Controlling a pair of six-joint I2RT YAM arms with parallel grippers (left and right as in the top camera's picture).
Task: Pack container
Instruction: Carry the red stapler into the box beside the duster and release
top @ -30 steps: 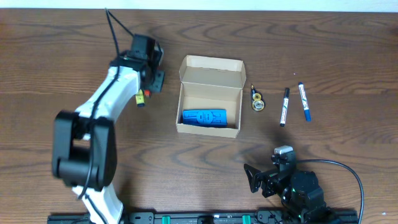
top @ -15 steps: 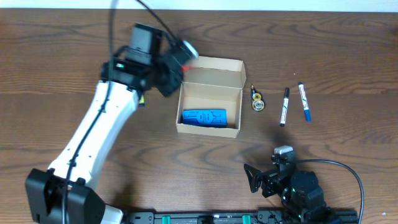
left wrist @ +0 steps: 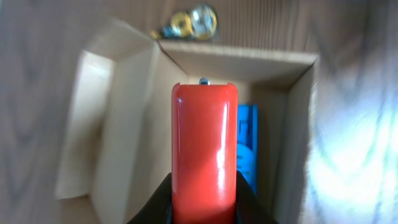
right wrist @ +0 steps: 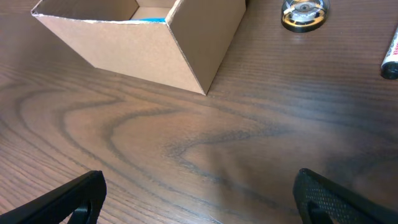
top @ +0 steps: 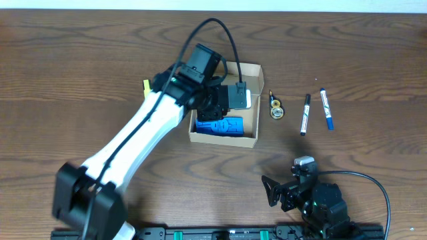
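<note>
Box (top: 233, 139) | step: insertion | left end effector (left wrist: 205, 208) holds red item (left wrist: 204, 143) above it | right end effector (right wrist: 202, 196) wide | next: lower, release

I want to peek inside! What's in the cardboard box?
A blue object lies on the floor of the box. The left gripper holds a red-orange thing above it, hiding part of the floor, so anything beneath can't be seen.

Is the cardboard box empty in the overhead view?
No, a blue object lies on the floor of the container.
</note>
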